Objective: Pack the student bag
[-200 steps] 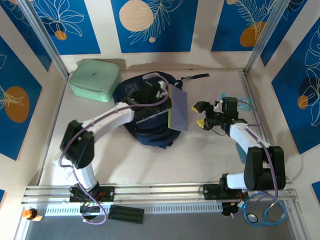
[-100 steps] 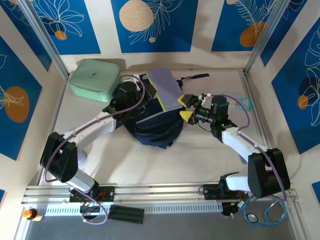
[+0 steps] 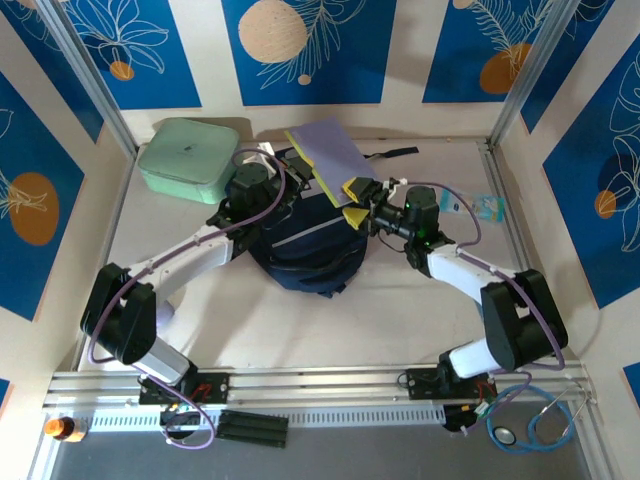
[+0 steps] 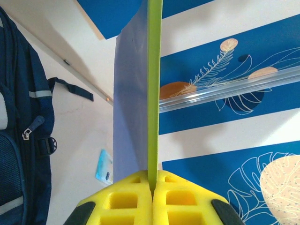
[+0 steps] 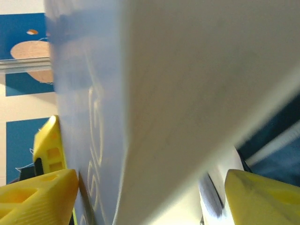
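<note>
**Book held over the bag, packing not yet seen to be done**

The left gripper [image 4: 152,182] is seen closed tight on the edge of a thin lavender book [image 3: 325,150] with a yellow-green back. The book is pinched between the yellow pads and held up off the table [image 3: 250,320]. The right gripper [image 3: 357,202] is set with its jaws wide, one finger on either side of the book's near corner. In the right wrist view a gap is seen beside one finger, so no grip by that gripper is judged to have been made.

The student bag [image 3: 305,250] is found in the middle of the table, lying flat between the two arms, with its grey-striped front turned upward. The mint-green case [image 3: 190,160] is seen at the far left, apart from the bag.

As to progress, the book is judged to be in hand but not yet stowed, as it is held above the bag's far end and not inside it. Whether anything is already inside cannot be told. The insertion of the book is left to be done, and possibly the case.

The bag's long axis is judged to run near-to-far across the table, leaning slightly to the right. Its strap end, and presumably its mouth, is pointed toward the far wall, and its rounded base toward the arms' bases.
</note>
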{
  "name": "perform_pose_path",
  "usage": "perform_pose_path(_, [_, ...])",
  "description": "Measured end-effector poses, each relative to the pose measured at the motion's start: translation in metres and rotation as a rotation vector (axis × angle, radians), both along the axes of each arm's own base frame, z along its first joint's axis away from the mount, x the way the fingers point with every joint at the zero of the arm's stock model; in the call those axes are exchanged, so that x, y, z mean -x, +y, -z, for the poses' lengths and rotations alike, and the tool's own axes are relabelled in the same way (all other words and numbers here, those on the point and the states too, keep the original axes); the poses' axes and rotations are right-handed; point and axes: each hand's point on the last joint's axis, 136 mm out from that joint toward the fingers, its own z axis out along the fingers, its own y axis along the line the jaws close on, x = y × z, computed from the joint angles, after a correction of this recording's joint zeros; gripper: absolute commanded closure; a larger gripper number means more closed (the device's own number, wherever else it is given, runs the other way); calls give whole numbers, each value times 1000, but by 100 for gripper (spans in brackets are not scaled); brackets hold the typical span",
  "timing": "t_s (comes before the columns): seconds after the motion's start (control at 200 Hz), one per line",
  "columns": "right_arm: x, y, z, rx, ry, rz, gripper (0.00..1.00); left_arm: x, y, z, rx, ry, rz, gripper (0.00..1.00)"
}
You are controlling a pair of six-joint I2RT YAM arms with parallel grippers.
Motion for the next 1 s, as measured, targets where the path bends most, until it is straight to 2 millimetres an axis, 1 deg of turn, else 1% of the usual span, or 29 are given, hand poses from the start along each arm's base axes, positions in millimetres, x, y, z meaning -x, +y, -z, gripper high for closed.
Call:
perform_pose_path(0.135, [-13, -5, -9, -23, -33, 36, 35, 1, 0, 1, 29, 21, -1, 100])
perform_pose_path(0.205, [-15, -8, -13, -28, -50, 51, 47, 1, 0, 3, 32, 28, -2, 100])
perform_pose_path(0.28, [-18, -11, -16, -30, -64, 66, 56, 1, 1, 7, 29, 37, -6, 100])
perform_pose_path(0.375, [-17, -15, -17, -28, -87, 84, 72, 2, 2, 13, 25, 54, -8, 100])
perform_pose_path(0.43, [-14, -18, -16, -19, -98, 90, 79, 2, 2, 16, 19, 63, -7, 100])
perform_pose_path(0.455, [-14, -19, -16, -19, -97, 93, 83, 2, 2, 16, 18, 65, -8, 98])
perform_pose_path(0.5, [-14, -21, -16, -15, -104, 95, 95, 2, 2, 18, 14, 71, -8, 96])
perform_pose_path(0.505, [-14, -21, -16, -16, -102, 95, 98, 2, 2, 19, 13, 71, -8, 95])
perform_pose_path(0.52, [-14, -21, -16, -17, -100, 96, 100, 2, 2, 20, 11, 74, -8, 92])
perform_pose_path(0.58, [-13, -22, -17, -12, -107, 92, 100, 3, 2, 25, -6, 82, -3, 63])
perform_pose_path(0.61, [-12, -23, -17, -5, -106, 91, 100, 4, 2, 27, -20, 81, 3, 53])
perform_pose_path(0.69, [-11, -24, -12, 18, -86, 86, 100, 8, 0, 32, -62, 81, 27, 38])
perform_pose_path(0.74, [-10, -28, -9, 37, -76, 88, 100, 12, 0, 37, -115, 77, 49, 26])
perform_pose_path(0.835, [-9, -40, -7, 77, -69, 108, 100, 19, 2, 46, -244, 77, 88, 13])
perform_pose_path(0.9, [-6, -52, -9, 114, -79, 126, 100, 25, 4, 49, -344, 66, 114, 8])
perform_pose_path(0.93, [-4, -58, -11, 135, -85, 136, 100, 28, 6, 51, -391, 57, 126, 0])
perform_pose_path(0.995, [3, -72, -15, 187, -103, 159, 100, 36, 9, 57, -512, 35, 152, 0])
